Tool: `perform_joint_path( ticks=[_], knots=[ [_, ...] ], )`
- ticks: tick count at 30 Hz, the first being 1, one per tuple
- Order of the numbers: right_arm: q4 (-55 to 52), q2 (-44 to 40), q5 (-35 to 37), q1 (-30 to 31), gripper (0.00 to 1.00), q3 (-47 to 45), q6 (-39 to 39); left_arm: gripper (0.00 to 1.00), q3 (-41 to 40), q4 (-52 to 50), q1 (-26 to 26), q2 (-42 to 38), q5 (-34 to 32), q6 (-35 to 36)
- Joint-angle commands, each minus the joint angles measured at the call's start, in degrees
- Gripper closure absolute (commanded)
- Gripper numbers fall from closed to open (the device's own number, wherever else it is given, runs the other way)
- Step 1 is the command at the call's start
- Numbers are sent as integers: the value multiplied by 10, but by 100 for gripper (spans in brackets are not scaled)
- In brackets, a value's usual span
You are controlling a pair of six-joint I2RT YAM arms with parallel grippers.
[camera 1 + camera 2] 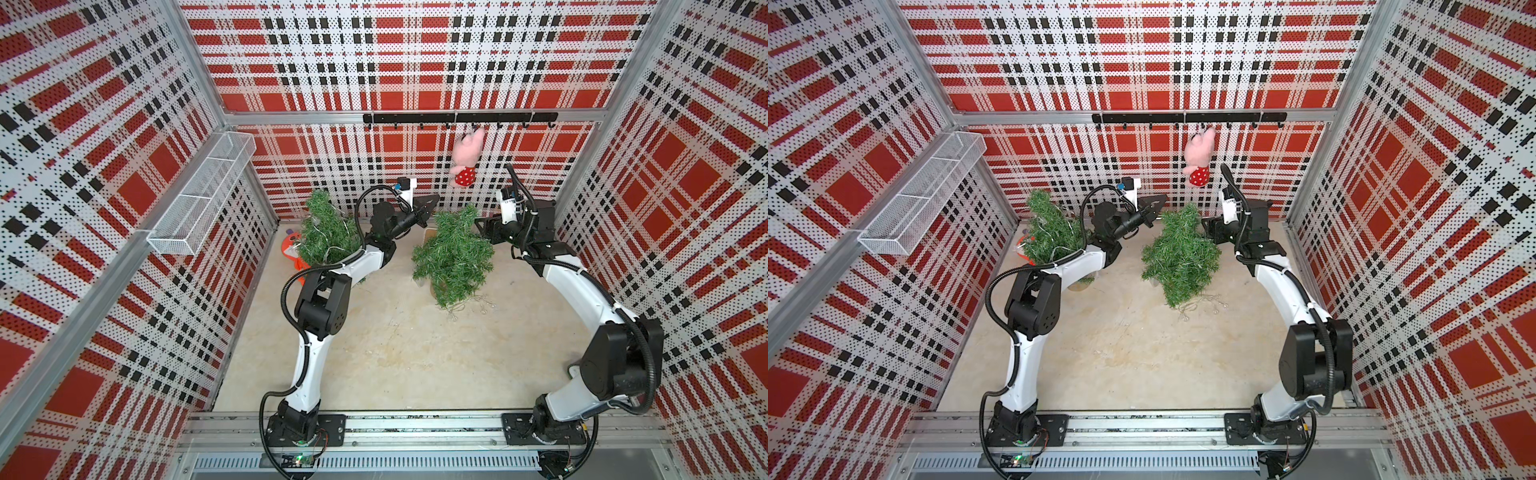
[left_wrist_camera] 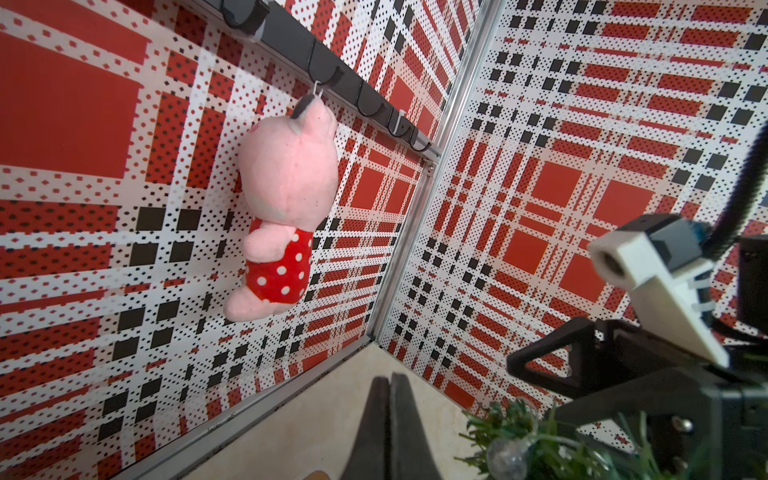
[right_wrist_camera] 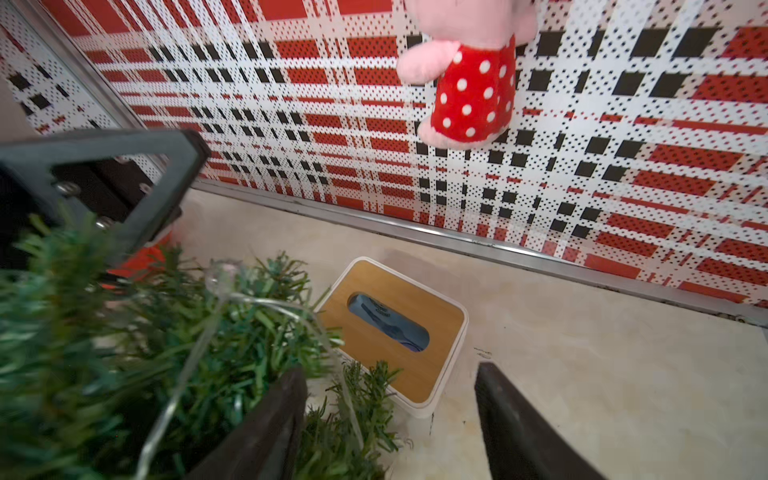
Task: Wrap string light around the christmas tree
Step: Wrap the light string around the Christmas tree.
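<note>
No readable text, no brand or number, print inside tissue box (image 3: 390, 361) blurred

The near half of the worktop (image 1: 374, 353) lies open. The christmas tree (image 1: 453, 257) blocks the far middle, a second tree (image 1: 328, 232) the far left; the left tool (image 1: 430, 203) hangs in the gap between them. A tissue box (image 3: 390, 328) sits on the christmas tree's far side, and string light (image 1: 469, 305) trails on its near side.

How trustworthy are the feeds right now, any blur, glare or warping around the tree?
Right wrist view: the centre tree's near branches are smeared and out of focus, while the tissue box is sharp. Left wrist view: the plush pig is crisp, the string light bulb soft. Both top views: even light, no glare, walls bowed by the wide lens.
</note>
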Motion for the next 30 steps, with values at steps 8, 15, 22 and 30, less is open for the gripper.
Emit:
perform_joint_path(
  ticks=[8,15,22,30],
  knots=[
    [-116,-84,81,-47,36,-42,141,100,-26,-3,-5,-29,-9,20],
    [-130,-156,140,-48,36,-226,224,100,-32,-4,-11,-33,-12,24],
    [-16,-125,136,50,37,-356,416,100,-35,-7,-17,-34,-13,27],
    [86,-35,230,126,37,-378,581,100,-36,-9,-25,-35,-12,28]
  ],
)
